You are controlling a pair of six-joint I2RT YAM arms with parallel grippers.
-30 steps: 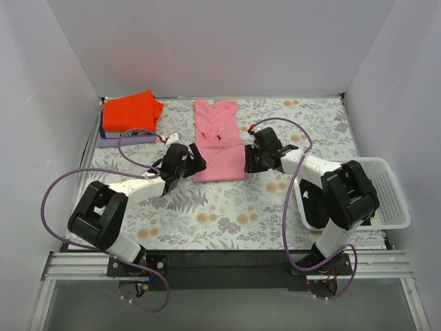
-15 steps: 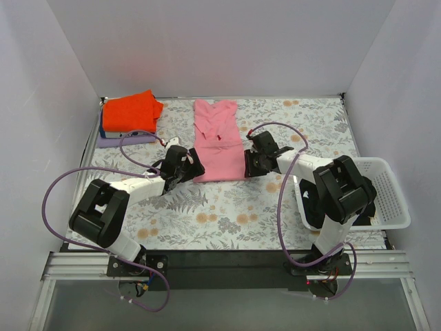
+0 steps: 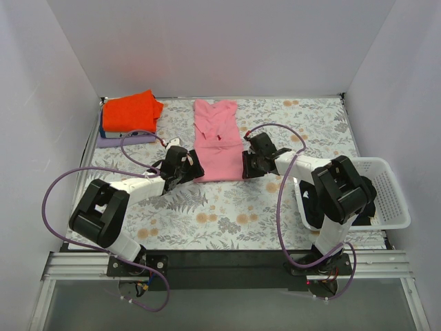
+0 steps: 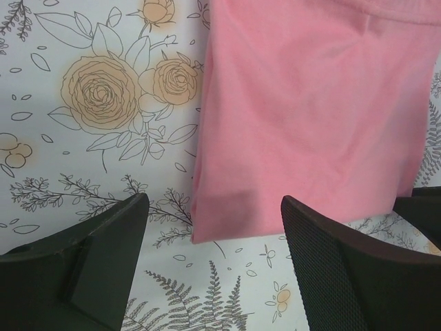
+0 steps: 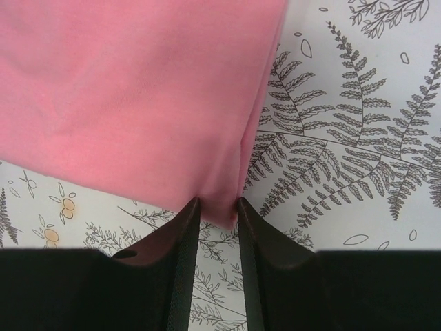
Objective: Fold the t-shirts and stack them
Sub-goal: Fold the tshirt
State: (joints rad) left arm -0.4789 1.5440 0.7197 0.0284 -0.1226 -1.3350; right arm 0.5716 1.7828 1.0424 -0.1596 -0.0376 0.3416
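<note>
Seen from above, the pink t-shirt (image 3: 217, 141) lies folded lengthwise in the middle of the floral surface (image 3: 227, 207). The orange-red t-shirt (image 3: 131, 110) sits in the far left corner.

In the left wrist view, the left fingers (image 4: 103, 269) stand spread, straddling the pink t-shirt's near left corner.

In the right wrist view, the right fingers (image 5: 176, 241) straddle its near right corner.

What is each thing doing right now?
pink t-shirt: folded lengthwise, lying flat.
orange-red t-shirt: folded, stacked in the far-left corner.
left gripper: open, straddling a pink corner.
right gripper: partly open, straddling the other pink corner.
white basket: upright, partly behind the right arm.
</note>
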